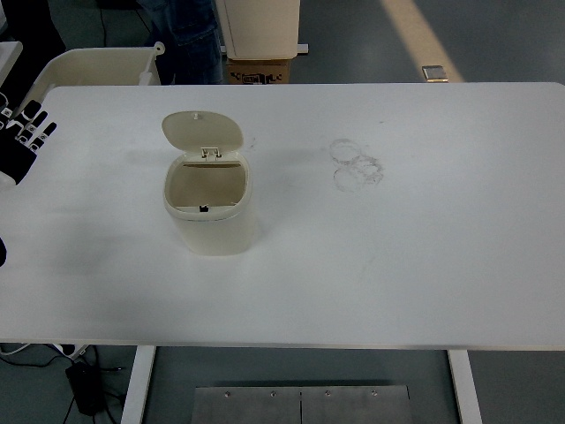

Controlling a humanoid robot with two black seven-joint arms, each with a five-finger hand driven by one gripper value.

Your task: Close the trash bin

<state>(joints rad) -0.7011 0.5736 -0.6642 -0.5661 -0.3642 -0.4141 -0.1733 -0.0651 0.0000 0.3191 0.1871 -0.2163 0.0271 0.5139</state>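
White tabletop point(397, 265); trash bin point(208, 216), lid point(202, 131) upright. Left robot hand point(25, 132) well left of bin, fingers seemingly spread, empty. Risk: hard push toppling bin.

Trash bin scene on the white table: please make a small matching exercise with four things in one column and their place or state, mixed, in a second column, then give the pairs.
Things:
1. trash bin
2. lid
3. left hand
4. ring marks

Place or state:
A. at the left edge of the picture
B. flipped up and open
C. faint, on the table right of the bin
D. cream, standing left of the table's centre

Pairs: 1-D, 2-B, 3-A, 4-C
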